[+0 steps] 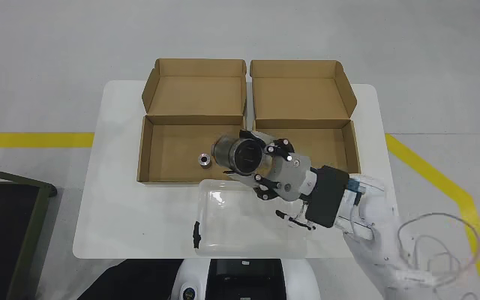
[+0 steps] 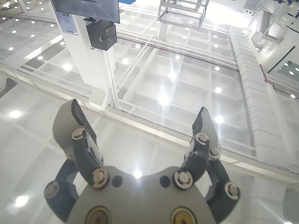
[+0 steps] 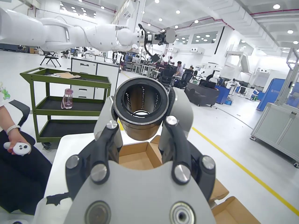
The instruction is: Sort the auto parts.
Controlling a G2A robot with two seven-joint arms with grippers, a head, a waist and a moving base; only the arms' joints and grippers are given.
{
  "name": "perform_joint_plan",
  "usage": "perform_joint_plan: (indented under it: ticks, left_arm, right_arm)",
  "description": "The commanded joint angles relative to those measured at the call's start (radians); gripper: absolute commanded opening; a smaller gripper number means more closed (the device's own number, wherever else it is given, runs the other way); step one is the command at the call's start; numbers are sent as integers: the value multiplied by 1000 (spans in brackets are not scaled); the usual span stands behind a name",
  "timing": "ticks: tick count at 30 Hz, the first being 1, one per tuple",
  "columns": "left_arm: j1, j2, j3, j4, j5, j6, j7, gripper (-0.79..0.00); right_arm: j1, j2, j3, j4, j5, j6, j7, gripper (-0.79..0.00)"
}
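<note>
My right gripper [image 1: 241, 154] [image 3: 142, 115] is shut on a large metal cylinder bearing [image 1: 234, 154] [image 3: 141, 108], a hollow sleeve with a black rim, held above the right end of the left cardboard box [image 1: 154, 161]. A small silver part [image 1: 202, 159] lies on that box's floor. My left gripper [image 2: 140, 120] is open with nothing between its fingers, pointing up at the ceiling.
A second cardboard box [image 1: 349, 146] stands to the right of the first, both with flaps folded back. A clear plastic tray [image 1: 217, 225] sits at the table's [image 1: 112, 210] near edge. A green cart [image 3: 42, 108] stands beyond the table's left side.
</note>
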Motion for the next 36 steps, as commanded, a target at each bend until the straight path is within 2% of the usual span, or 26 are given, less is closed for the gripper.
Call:
perform_joint_plan:
  ticks: [1,9,22,36]
  left_arm:
    - [0,0,0,0,0,0,0,0]
    - [0,0,0,0,0,0,0,0]
    - [0,0,0,0,0,0,0,0]
    - [0,0,0,0,0,0,0,0]
  right_arm:
    - [5,-2,-18,26,-3,-3,16,-785]
    - [42,-12,-90,163,-47,7,79,-785]
    - [135,-28,-175,276,-107,24,306,-785]
    - [262,-68,-287,425,-131,88,468,-785]
